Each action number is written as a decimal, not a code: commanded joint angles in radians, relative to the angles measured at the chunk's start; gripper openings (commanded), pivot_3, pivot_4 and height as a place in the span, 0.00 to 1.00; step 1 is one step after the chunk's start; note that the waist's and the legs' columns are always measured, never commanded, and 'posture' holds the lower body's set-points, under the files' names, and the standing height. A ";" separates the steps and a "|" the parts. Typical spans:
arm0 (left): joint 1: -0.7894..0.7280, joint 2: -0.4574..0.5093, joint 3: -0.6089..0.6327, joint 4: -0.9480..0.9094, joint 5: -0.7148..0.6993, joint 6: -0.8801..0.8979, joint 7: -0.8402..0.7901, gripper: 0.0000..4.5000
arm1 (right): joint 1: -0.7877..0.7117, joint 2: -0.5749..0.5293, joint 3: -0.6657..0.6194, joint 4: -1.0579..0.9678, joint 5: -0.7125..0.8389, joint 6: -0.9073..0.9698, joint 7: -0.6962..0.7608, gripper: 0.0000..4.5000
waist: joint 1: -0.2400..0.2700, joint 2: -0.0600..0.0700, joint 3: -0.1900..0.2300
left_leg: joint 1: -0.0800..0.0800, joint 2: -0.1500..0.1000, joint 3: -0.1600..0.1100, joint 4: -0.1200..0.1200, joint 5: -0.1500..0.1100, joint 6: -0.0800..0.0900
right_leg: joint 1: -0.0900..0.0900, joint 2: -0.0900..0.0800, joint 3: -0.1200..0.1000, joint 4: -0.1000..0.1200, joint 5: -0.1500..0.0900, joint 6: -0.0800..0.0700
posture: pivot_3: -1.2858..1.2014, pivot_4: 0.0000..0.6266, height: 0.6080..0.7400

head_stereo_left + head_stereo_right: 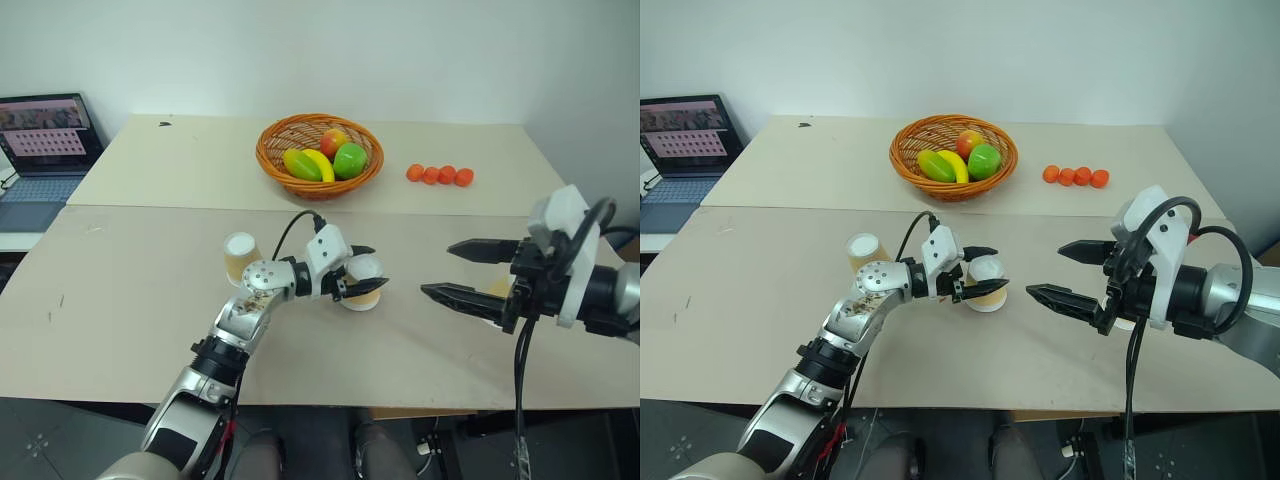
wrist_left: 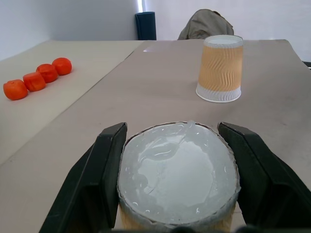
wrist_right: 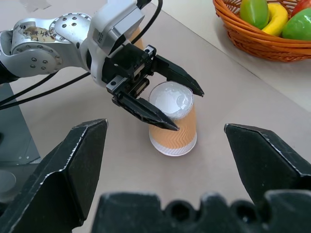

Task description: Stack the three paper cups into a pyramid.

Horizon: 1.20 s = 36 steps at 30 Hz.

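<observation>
From my seat, the far left shows a laptop [image 1: 45, 150] sitting open on a side surface, at about ten o'clock from the middle of the table [image 1: 140, 300].

Next along stands one paper cup [image 1: 241, 257], upside down on its rim, just behind the left arm's wrist. I can see it alone, touching nothing.

The left gripper [image 1: 366, 269] reaches in level toward three o'clock, and its two black fingers [image 3: 146, 109] are clamped on either side of a second cup [image 1: 364, 283], near that cup's upturned white base. This cup is also inverted; in the right wrist view its rim looks to be at the table surface, though I cannot tell whether it rests there or is just lifted.

At twelve o'clock from that cup sits the wicker basket [image 1: 275, 160] with fruit in it, well apart from the cups. At about one o'clock lies a row of small orange balls [image 1: 439, 175].

Farther right, the right gripper [image 1: 448, 270] hangs above the table with its jaws spread wide, pointing toward nine o'clock at the held cup, empty. Behind its lower finger I see a third cup [image 1: 499, 288], mostly hidden; in the left wrist view it stands inverted and alone.
</observation>
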 commanded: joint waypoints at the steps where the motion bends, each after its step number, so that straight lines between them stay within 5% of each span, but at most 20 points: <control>1: -0.006 -0.008 -0.004 0.015 0.018 -0.058 -0.004 0.57 | -0.009 -0.009 -0.040 -0.009 0.010 -0.027 -0.011 1.00 | 0.002 0.000 0.000 | 0.000 0.000 0.000 0.000 0.000 0.000 | 0.000 0.000 0.000 0.000 0.000 0.000 | 0.52 0.24 0.95; 4: 0.009 -0.008 -0.007 0.027 0.024 -0.086 -0.010 0.57 | -0.013 -0.013 -0.038 -0.007 0.009 -0.029 -0.009 1.00 | 0.003 0.000 0.000 | 0.000 0.000 0.000 0.000 0.000 0.000 | 0.001 0.000 0.000 -0.001 0.000 0.000 | 0.52 0.24 0.95; 5: 0.014 -0.009 -0.006 0.028 0.025 -0.090 -0.010 0.74 | -0.014 -0.015 -0.038 -0.005 0.008 -0.030 -0.007 1.00 | 0.003 0.000 0.000 | 0.000 0.000 0.000 0.000 0.000 0.000 | 0.001 0.000 0.000 -0.001 0.000 0.000 | 0.52 0.24 0.95; 9: 0.024 -0.013 -0.002 0.029 0.021 -0.096 -0.012 0.99 | -0.013 -0.018 -0.045 -0.005 0.009 -0.029 -0.005 1.00 | 0.002 0.000 0.000 | 0.001 0.000 0.000 0.000 0.000 0.000 | 0.002 0.000 0.000 -0.001 0.000 0.000 | 0.52 0.24 0.95; 16: -0.009 -0.038 0.028 -0.036 -0.024 -0.054 -0.007 0.99 | -0.021 -0.016 -0.032 -0.003 0.013 -0.026 -0.012 1.00 | 0.002 0.000 0.000 | 0.002 0.000 0.000 0.000 0.000 0.000 | 0.003 0.000 0.000 -0.001 0.000 0.001 | 0.52 0.24 0.95; 24: -0.223 -0.020 0.141 -0.224 -0.170 0.174 0.019 0.99 | -0.001 -0.016 -0.037 0.008 -0.013 -0.036 0.023 1.00 | 0.002 0.000 0.000 | 0.001 0.000 -0.001 0.000 0.000 0.000 | 0.003 0.000 -0.001 -0.002 0.000 0.002 | 0.52 0.24 0.95; 36: -0.258 0.235 0.435 -0.299 -0.180 0.268 0.216 0.99 | -0.052 0.001 0.055 0.075 -0.099 -0.106 0.091 1.00 | -0.019 0.000 0.000 | 0.005 0.001 -0.001 -0.001 0.000 0.001 | 0.004 0.001 0.000 -0.002 0.000 0.002 | 0.52 0.24 0.95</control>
